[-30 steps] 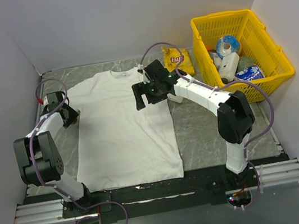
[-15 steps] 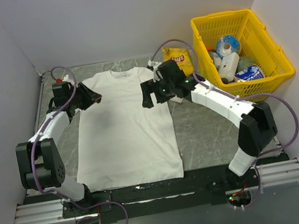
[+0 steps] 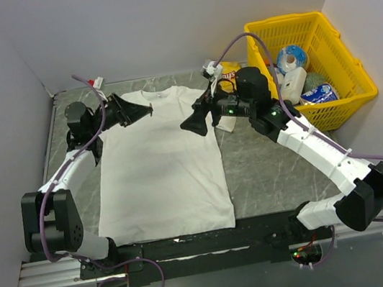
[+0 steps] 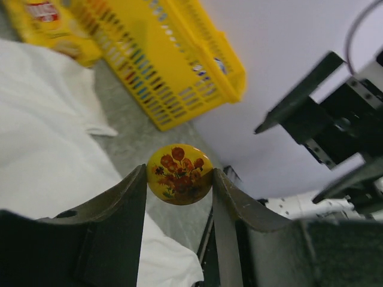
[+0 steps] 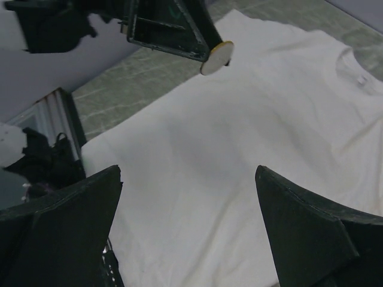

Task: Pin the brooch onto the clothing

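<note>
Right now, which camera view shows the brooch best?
Left wrist: the brooch sits mid-frame, its yellow face with orange flowers plain to see, pinched in the left claw. Right wrist catches only its pale back, at an angle, at that claw's tip. From top external it is too small to make out.

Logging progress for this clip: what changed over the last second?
The left tool, shut on the brooch, swung from the sleeve of the T-shirt up over its collar, pointing right. The right tool, open, turned to face it as its arm stretched out. T-shirt, basket and crisp bag stayed put.
</note>
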Motion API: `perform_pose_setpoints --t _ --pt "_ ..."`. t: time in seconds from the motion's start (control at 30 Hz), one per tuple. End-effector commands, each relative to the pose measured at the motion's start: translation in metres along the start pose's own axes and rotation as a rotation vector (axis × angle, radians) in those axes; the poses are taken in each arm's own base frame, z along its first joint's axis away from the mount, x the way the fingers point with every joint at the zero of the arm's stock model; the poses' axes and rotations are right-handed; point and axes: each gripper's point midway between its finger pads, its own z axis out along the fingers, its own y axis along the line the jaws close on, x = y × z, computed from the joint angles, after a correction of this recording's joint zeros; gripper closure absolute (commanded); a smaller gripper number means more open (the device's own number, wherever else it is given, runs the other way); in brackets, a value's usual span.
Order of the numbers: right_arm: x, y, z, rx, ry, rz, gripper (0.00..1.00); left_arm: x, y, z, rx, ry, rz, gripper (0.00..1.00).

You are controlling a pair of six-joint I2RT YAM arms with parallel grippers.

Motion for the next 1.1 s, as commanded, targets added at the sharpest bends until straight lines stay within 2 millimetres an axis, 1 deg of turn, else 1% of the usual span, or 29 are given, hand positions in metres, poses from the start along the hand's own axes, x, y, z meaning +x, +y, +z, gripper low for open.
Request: perform_pose_setpoints --t 0.0,0.03,0.07,0.1,0.13,0.17,0.23,0.27,0.47,0.5,0.57,0.6,0.67,0.73,0.83,0.9,0.93,1.0,1.07 --pt "-0.052 0.047 -0.018 -0.216 -0.147 -0.150 0.00 0.008 -0.085 -0.016 0.336 0.081 0.096 0.73" --pt "-0.054 0.053 -0.020 -0.249 -0.147 -0.162 0.00 0.012 -0.093 -0.017 0.369 0.095 0.108 0.73" --pt "-0.061 0.058 -0.022 -0.272 -0.160 -0.185 0.00 0.014 -0.100 -0.019 0.395 0.106 0.114 0.73" --pt "-0.063 0.063 -0.023 -0.296 -0.168 -0.198 0.00 0.018 -0.111 -0.023 0.442 0.117 0.139 0.73" --pt "-0.065 0.066 -0.023 -0.317 -0.171 -0.208 0.00 0.024 -0.118 -0.023 0.469 0.136 0.147 0.72" --pt "-0.065 0.075 -0.025 -0.378 -0.170 -0.234 0.00 0.027 -0.124 -0.023 0.489 0.150 0.154 0.72" --pt "-0.067 0.081 -0.027 -0.418 -0.180 -0.258 0.00 0.035 -0.136 -0.026 0.537 0.184 0.180 0.72" --pt "-0.067 0.084 -0.028 -0.447 -0.188 -0.306 0.00 0.038 -0.139 -0.026 0.549 0.197 0.186 0.72" --pt "-0.068 0.092 -0.029 -0.518 -0.207 -0.400 0.00 0.051 -0.150 -0.025 0.599 0.253 0.201 0.72" --pt "-0.066 0.092 -0.028 -0.533 -0.201 -0.401 0.00 0.052 -0.153 -0.026 0.609 0.261 0.183 0.71" --pt "-0.064 0.093 -0.027 -0.557 -0.191 -0.411 0.00 0.057 -0.160 -0.030 0.650 0.267 0.228 0.72" --pt "-0.061 0.096 -0.026 -0.594 -0.182 -0.410 0.00 0.058 -0.162 -0.030 0.658 0.281 0.196 0.71" --pt "-0.062 0.100 -0.027 -0.635 -0.187 -0.410 0.01 0.064 -0.169 -0.034 0.694 0.296 0.207 0.71" --pt "-0.058 0.106 -0.028 -0.696 -0.177 -0.400 0.02 0.064 -0.167 -0.029 0.696 0.309 0.194 0.72" --pt "-0.059 0.102 -0.021 -0.693 -0.183 -0.410 0.05 0.066 -0.167 -0.026 0.701 0.324 0.189 0.73" --pt "-0.054 0.096 -0.015 -0.680 -0.159 -0.392 0.06 0.067 -0.170 -0.026 0.708 0.327 0.202 0.73" --pt "-0.058 0.094 -0.014 -0.665 -0.165 -0.407 0.06 0.067 -0.172 -0.026 0.713 0.329 0.206 0.73" --pt "-0.054 0.089 -0.008 -0.654 -0.142 -0.393 0.07 0.068 -0.177 -0.028 0.723 0.329 0.228 0.73" --pt "-0.054 0.085 -0.006 -0.646 -0.138 -0.395 0.08 0.068 -0.182 -0.030 0.731 0.330 0.247 0.73"
